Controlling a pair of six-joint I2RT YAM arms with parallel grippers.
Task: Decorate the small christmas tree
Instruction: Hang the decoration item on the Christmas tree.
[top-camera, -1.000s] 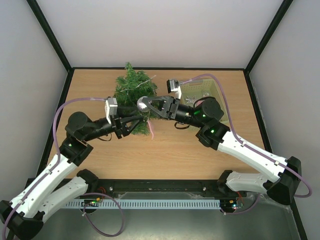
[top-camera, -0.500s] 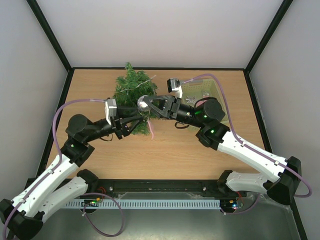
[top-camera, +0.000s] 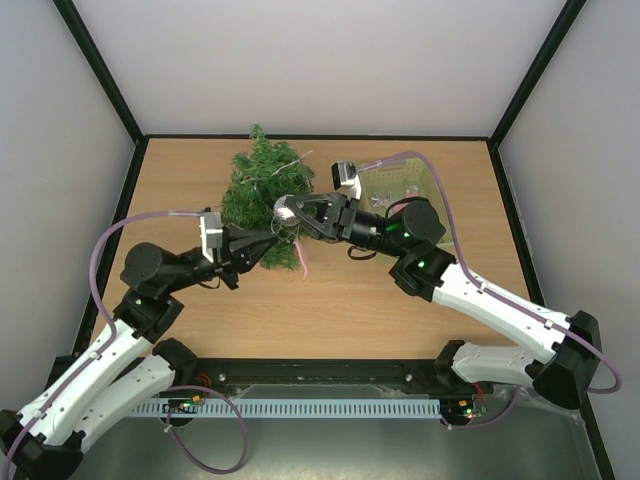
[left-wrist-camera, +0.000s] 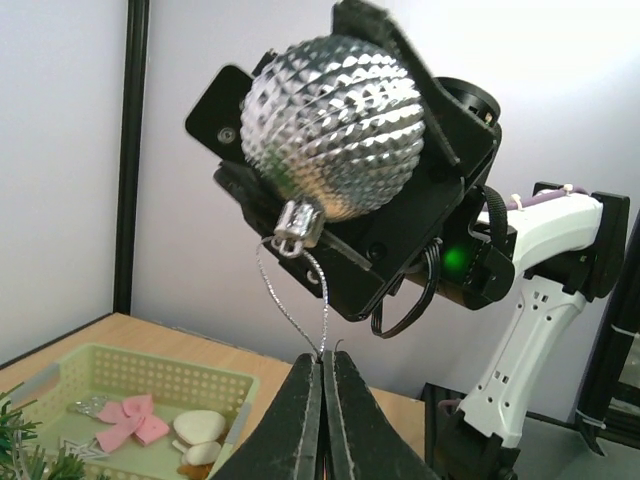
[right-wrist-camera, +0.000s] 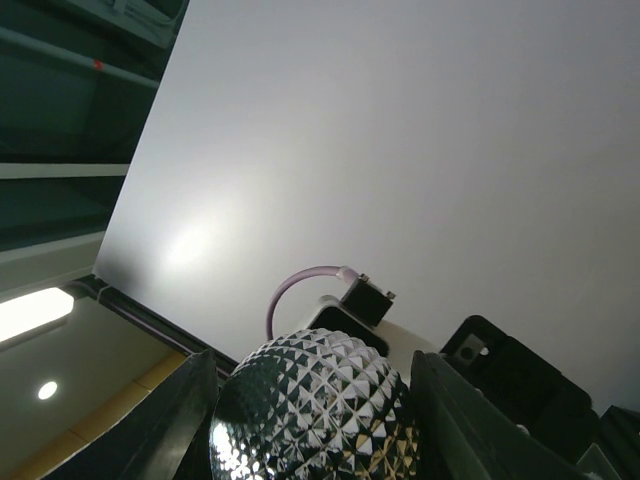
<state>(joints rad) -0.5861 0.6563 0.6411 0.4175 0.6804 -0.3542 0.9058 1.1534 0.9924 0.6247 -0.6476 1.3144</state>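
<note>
your right pincer (top-camera: 290, 211) clamps the bauble (left-wrist-camera: 335, 125), the left pincer (left-wrist-camera: 322, 362), pressed together, seems to nip its loop (left-wrist-camera: 288, 298), and hanging it on the tree (top-camera: 262, 185) at the surface's (top-camera: 350, 320) back is not yet done.

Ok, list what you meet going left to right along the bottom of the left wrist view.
Tree needles → pink bow → white oval piece → left claw, shut on a string → right arm.
</note>
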